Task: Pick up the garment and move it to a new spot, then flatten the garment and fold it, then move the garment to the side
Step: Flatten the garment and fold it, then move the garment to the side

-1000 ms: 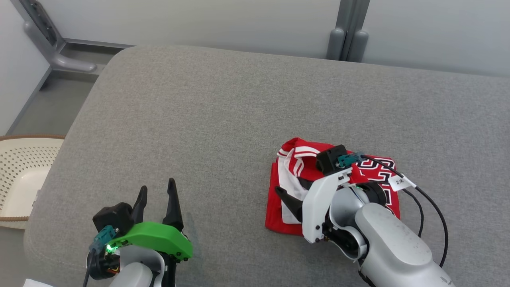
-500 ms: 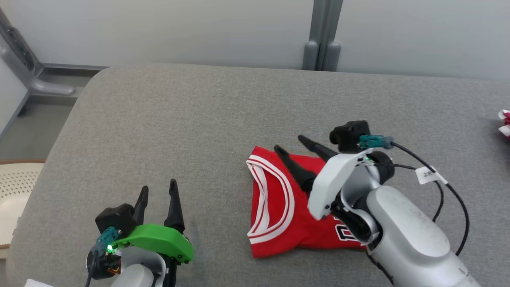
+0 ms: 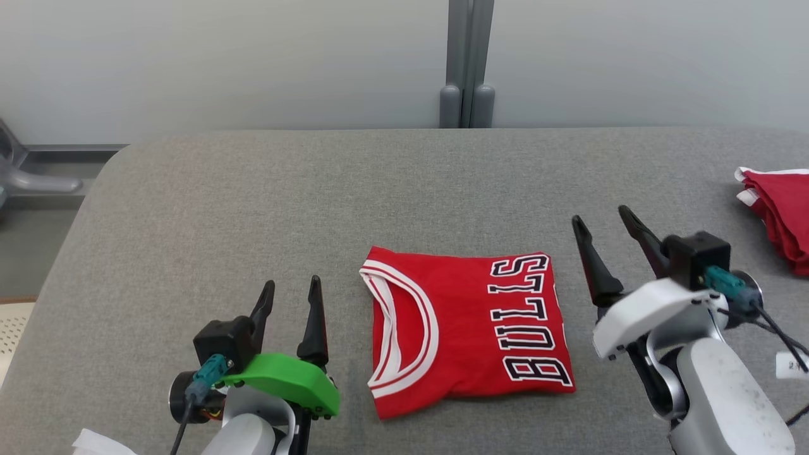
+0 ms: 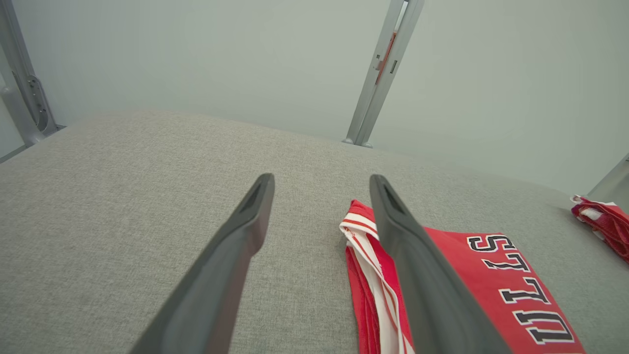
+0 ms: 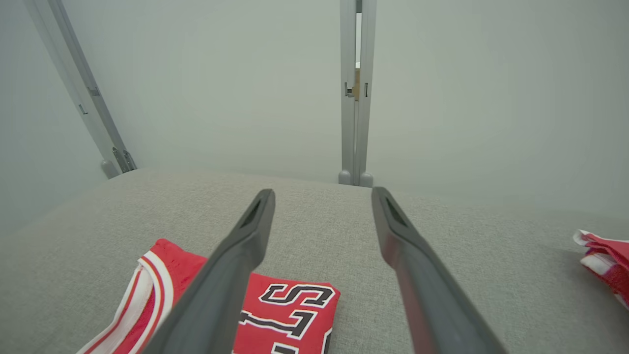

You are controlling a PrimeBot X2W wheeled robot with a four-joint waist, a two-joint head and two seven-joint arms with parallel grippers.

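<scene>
Here, a pale perforated basket peeks in at the left edge, its contents hidden. The garment lies folded into a red rectangle on the grey cushion, white-striped collar leftward, "BULLS" lettering up. Flanking it, the left gripper and right gripper have their fingers spread, holding nothing.

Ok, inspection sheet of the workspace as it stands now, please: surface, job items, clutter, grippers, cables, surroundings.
Surface: grey fabric pad, smooth.
Job's things: garment folded flat, BULLS lettering up, nothing touching it.
Clutter: bundle of red-and-white clothes at the pad's right edge.
Grippers: left gripper open, empty; right gripper open, empty.
Cables: black cable with white tag at the right wrist.
Surroundings: pale wall, grey post behind; perforated basket at lower left.
</scene>
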